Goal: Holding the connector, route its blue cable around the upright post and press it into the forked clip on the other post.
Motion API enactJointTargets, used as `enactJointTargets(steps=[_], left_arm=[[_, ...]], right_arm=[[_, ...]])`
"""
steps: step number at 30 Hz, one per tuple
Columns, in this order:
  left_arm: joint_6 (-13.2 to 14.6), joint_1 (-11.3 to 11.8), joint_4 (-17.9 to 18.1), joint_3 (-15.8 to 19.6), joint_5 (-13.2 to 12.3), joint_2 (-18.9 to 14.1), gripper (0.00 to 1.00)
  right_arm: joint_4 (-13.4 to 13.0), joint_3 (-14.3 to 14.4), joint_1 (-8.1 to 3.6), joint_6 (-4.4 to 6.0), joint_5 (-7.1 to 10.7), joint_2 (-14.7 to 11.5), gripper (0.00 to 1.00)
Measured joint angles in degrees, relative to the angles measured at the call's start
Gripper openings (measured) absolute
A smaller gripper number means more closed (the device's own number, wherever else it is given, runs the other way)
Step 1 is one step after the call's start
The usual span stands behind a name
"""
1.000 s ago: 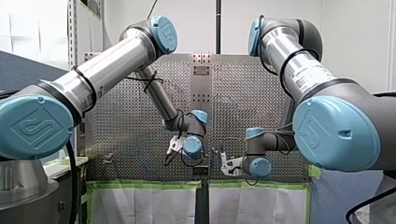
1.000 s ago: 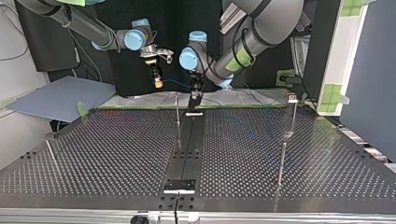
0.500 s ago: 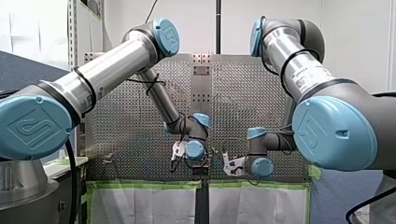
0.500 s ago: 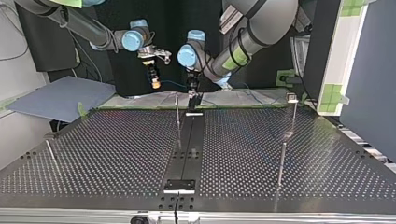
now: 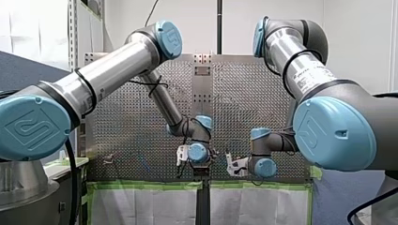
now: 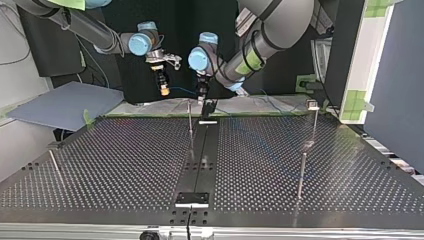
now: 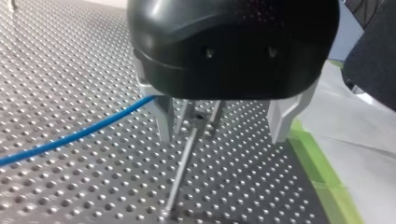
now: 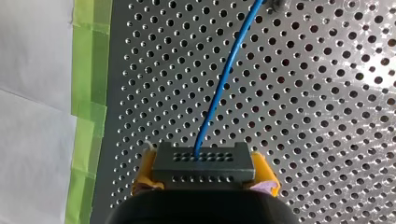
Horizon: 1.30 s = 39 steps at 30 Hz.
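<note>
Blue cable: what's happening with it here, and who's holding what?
My right tool, with yellow pads, is shut on the dark connector. The blue cable runs out of it over the perforated table. My left tool hangs open over a thin upright post with what looks like a forked top, and the cable passes beside one of its fingers. I cannot tell whether the cable sits in the fork.

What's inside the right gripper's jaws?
A dark connector sits clamped between the right gripper's yellow pads. Its blue cable runs out ahead over the perforated table. The connector's rear, and how deep it sits, are covered by the gripper body.
</note>
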<state>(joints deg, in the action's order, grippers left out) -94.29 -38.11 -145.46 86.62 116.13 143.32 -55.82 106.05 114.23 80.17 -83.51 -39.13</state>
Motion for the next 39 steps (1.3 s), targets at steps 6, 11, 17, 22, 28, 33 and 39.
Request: enactJointTargets(steps=[6, 11, 17, 22, 28, 33, 39], left_arm=[[-0.4, 0.0, -0.4, -0.8, 1.3, 2.3, 0.99], [-0.5, 0.0, -0.1, -0.9, 1.6, 2.7, 0.99], [-1.4, -0.2, 1.3, -0.9, 2.0, 2.8, 0.99], [-3.5, -0.5, 1.9, -0.9, 3.1, 2.8, 0.99], [-4.3, -0.7, 1.9, -0.9, 5.3, 2.8, 0.99], [-4.1, -1.1, 2.0, -0.9, 7.4, 2.8, 0.95], [-4.0, -1.2, 2.2, -0.9, 7.8, 2.8, 0.31]], right_arm=[[0.0, 0.0, -0.02, -0.09, 0.00, 0.0, 0.00], [-0.1, 0.0, -0.02, -0.14, 0.00, 0.0, 0.00], [-0.1, 0.0, -0.02, -0.17, 0.03, 0.0, 0.00], [0.0, 0.0, -0.02, -0.17, 0.05, 0.0, 0.00], [-0.2, 0.0, -0.02, -0.23, 0.08, 0.0, 0.00], [-0.2, -0.1, -0.02, -0.47, 0.09, 0.0, 0.00], [-0.2, -0.1, -0.01, -0.60, 0.08, 0.0, 0.00]])
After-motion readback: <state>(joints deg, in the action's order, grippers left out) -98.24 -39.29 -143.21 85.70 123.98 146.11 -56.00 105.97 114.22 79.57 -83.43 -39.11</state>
